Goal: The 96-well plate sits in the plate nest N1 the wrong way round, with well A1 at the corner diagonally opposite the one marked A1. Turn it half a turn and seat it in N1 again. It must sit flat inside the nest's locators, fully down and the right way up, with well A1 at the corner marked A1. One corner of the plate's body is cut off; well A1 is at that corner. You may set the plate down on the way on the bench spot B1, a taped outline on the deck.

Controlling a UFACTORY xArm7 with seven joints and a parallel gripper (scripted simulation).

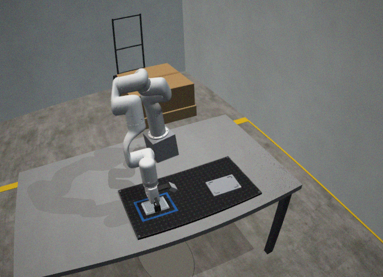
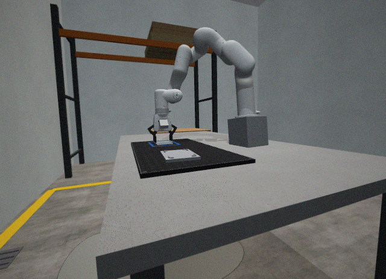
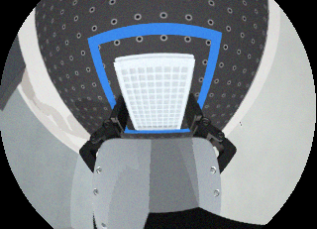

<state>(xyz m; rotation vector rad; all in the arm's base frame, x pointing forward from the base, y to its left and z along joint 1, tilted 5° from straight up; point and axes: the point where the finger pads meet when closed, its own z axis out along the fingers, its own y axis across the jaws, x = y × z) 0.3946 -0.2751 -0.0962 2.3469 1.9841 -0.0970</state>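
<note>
Inside B1 [image 3: 157, 30], the tool [image 3: 158, 118] grips the plate [image 3: 157, 89], fingers wide.

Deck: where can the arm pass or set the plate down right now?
Bare deck lies between the blue B1 outline and nest N1, which holds nothing. The deck's front strip under B1 is bare too. Inside B1 it is crowded: the gripper is shut on the plate.

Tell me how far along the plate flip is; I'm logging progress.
Done: the 96-well plate is out of nest N1, on bench spot B1. In hand: the end effector is closed on it. Left: carry it to N1, A1 matched.
</note>
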